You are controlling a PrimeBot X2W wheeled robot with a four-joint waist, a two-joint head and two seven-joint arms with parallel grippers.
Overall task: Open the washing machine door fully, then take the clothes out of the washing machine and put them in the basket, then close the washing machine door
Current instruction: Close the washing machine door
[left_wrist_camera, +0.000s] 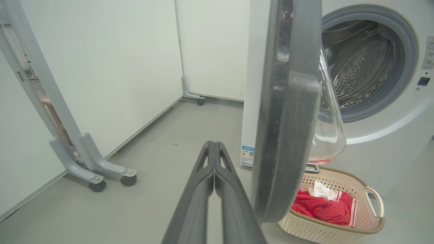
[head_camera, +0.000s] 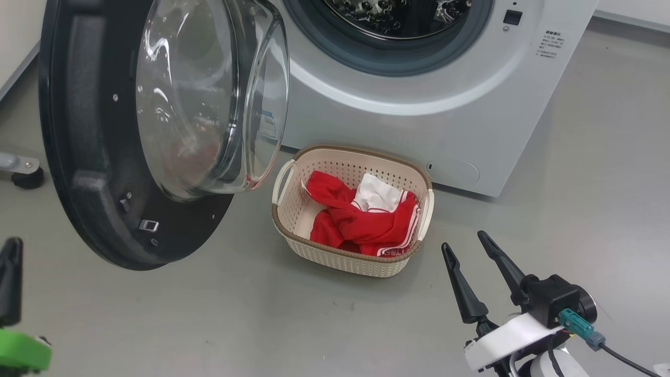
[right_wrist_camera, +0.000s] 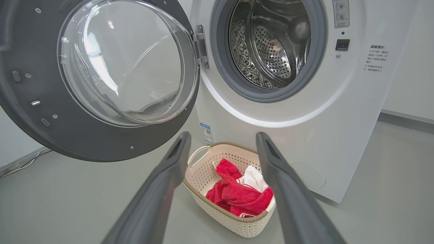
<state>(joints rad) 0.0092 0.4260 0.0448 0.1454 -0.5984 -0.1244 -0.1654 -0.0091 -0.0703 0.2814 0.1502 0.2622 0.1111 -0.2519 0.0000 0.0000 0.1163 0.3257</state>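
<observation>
Bright, even overhead light; white glare streaks the washing machine door (head_camera: 172,104) glass, soft shadow under the basket (head_camera: 340,260), wrist views bowed at edges.

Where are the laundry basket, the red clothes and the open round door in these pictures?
the basket (head_camera: 348,263), head view, on its perforated front wall.
the clothes (head_camera: 361,225), head view, on the red fabric mid-heap.
the washing machine door (head_camera: 68,157), head view, on its black inner rim.

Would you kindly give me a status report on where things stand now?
Left gripper shut, empty; right gripper open, empty. Clothes in the basket; visible drum bare. Washing machine door open, not yet closed. Basket near door's swing, clearance unclear.
</observation>
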